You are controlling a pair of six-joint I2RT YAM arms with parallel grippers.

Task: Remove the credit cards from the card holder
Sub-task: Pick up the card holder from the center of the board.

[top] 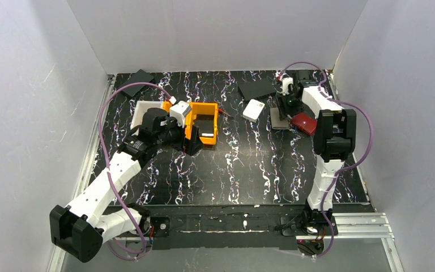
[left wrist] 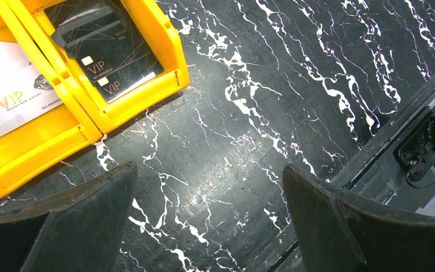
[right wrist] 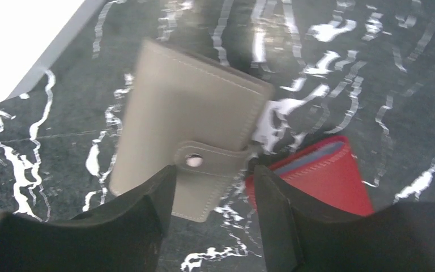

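Right arm reaches far forward, right gripper (right wrist: 214, 177) straddling the card holder (right wrist: 192, 107); whether it grips is unclear. Left gripper (left wrist: 208, 170) hangs wide open.

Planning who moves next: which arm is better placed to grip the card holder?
Right. The right gripper straddles the snap tab of the closed card holder, beside the red wallet. The left gripper hangs open by the yellow bins, far from it.

Bright overhead light, glare on the table (left wrist: 204, 192), right-wrist blur.
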